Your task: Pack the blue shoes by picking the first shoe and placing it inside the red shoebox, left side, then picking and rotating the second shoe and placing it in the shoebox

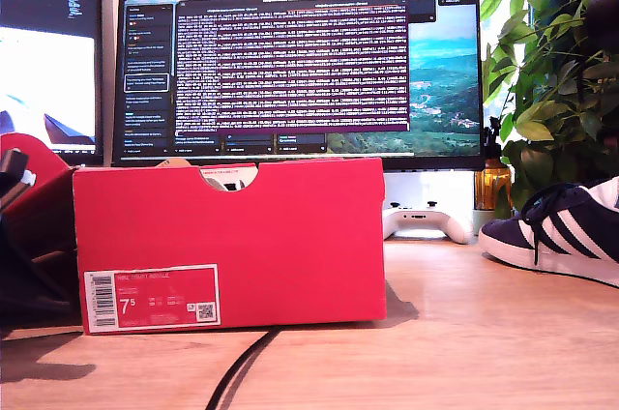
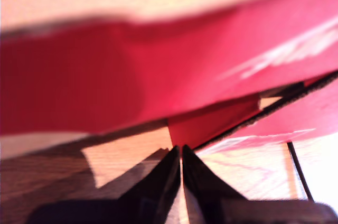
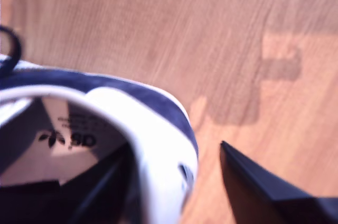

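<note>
The red shoebox (image 1: 232, 241) stands on the wooden desk at the exterior view's centre-left, its barcode label facing the camera and its inside hidden. One blue shoe (image 1: 561, 231) with white stripes rests at the exterior view's right edge. In the second wrist view my second gripper (image 3: 177, 179) is open astride that shoe's heel (image 3: 158, 129): one finger sits inside the shoe, the other outside with a gap to the heel. My first gripper (image 2: 181, 155) is shut on nothing, low over the desk and close to red cardboard (image 2: 105, 76) with white markings. Dark arm parts (image 1: 14, 183) show at the exterior view's left edge.
A red lid (image 1: 34, 173) leans at the exterior view's left. Behind the box stand a large monitor (image 1: 300, 62), a white game controller (image 1: 426, 219), an amber bottle (image 1: 493, 186) and a leafy plant (image 1: 551, 72). A black cable (image 1: 242, 366) runs across the front of the desk.
</note>
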You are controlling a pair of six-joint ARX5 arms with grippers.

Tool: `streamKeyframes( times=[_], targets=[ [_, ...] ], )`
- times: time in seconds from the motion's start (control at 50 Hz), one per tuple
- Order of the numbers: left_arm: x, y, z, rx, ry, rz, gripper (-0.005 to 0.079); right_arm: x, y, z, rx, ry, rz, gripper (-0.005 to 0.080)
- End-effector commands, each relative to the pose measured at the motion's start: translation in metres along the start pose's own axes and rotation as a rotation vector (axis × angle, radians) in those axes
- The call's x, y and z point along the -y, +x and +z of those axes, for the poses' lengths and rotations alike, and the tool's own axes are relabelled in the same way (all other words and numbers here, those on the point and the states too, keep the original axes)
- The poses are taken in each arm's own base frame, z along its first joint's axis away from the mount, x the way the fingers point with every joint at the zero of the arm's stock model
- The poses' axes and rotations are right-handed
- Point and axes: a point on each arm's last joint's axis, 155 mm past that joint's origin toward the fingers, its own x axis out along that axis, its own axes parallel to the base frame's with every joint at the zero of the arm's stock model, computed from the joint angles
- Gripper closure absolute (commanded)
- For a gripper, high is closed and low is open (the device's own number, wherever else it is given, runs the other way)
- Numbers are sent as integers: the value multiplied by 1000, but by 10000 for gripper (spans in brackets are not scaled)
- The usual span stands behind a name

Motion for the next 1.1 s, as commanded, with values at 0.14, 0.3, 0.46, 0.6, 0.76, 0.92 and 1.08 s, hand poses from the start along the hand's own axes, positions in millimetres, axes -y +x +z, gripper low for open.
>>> streamKeyframes(
  times=[0.14, 0.3, 0.46, 0.6, 0.76, 0.92, 1.08],
  targets=[
    [4, 2, 3, 4, 13, -11, 763, 9, 8, -3, -10, 11, -29, 757],
    [4, 2, 3, 4, 13, -11, 763, -1, 4, 3, 8, -57, 4, 761],
    [4, 2, 3, 4, 13, -11, 763, -19, -11, 15, 37, -256, 54, 761],
    [4, 2, 3, 4, 13, -11, 763, -45, -35, 32, 93, -450, 123, 761],
    [4, 2, 3, 4, 14, -11, 763, -73, -71, 49, 158, -590, 202, 761],
    [4, 2, 3, 4, 13, -11, 763, -95, -108, 50, 168, -765, 304, 762],
    [4, 2, 3, 4, 13, -11, 763, -123, -144, 33, 163, -999, 496, 762]
  ],
)
